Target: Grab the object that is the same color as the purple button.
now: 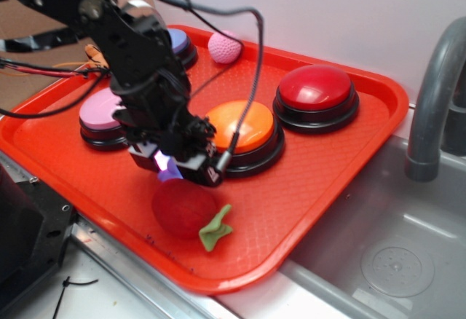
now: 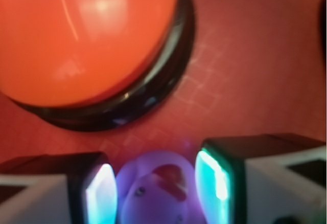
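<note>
**Fingers closed around the purple duck**

Fingers (image 2: 101,193) sat on either side of the purple duck toy (image 2: 156,191) in my wrist view, their lit pads glowing teal and pressed against its flanks, so I read the grip as narrow and holding the toy. The gripper (image 2: 156,191) filled the lower edge of that view, and the duck's glossy body showed between the pads with a small red-orange beak near its top.

From the exterior camera the gripper (image 1: 173,164) hung low over the red tray (image 1: 306,188), and a bit of the duck (image 1: 169,173) showed purple under the black housing. I could not tell whether the toy was resting on the tray or lifted clear of it.

Just in front of the fingers lay the red plush fruit (image 1: 182,206) with its green leaf (image 1: 216,228). Just behind them was the orange button (image 1: 244,126), which also took up the upper left of the wrist view (image 2: 87,40), blurred.

Further out, the pink-topped button (image 1: 98,115) sat to the left, partly behind the arm (image 1: 135,49). The purple button (image 1: 180,42) stood at the tray's far side, mostly hidden by the arm, with the pink knitted ball (image 1: 224,47) near it. The red button (image 1: 317,89) sat toward the far right. The tray lay on the table (image 1: 247,304) beside a sink (image 1: 393,253) with a grey faucet (image 1: 433,93).
</note>
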### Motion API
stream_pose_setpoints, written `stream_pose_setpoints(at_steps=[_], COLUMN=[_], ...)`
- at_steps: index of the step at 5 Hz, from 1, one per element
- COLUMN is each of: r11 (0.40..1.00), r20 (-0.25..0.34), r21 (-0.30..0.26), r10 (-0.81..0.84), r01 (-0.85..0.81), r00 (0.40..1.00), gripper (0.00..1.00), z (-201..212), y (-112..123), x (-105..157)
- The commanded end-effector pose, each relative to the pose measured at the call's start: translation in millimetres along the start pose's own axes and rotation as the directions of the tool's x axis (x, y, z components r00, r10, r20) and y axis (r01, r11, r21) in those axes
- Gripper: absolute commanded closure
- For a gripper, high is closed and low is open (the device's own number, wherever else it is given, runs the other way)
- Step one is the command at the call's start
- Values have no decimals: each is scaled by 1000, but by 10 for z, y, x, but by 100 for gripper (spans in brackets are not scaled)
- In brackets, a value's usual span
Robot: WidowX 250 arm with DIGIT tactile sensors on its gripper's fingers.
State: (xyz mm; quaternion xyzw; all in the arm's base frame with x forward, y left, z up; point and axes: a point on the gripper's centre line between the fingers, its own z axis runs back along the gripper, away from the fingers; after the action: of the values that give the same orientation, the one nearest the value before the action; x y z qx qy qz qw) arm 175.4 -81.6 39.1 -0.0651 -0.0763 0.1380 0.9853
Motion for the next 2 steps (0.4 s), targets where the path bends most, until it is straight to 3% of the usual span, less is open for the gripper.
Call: stream_pose_setpoints(at_steps=[1,2], r11=[998,994], r20=[-30,-104], r21=[68,104], r10=[-1,-24], r01=[3,35], r00=[1000,994], gripper=[100,100], z=[691,1006], y=[190,321], x=[186,192])
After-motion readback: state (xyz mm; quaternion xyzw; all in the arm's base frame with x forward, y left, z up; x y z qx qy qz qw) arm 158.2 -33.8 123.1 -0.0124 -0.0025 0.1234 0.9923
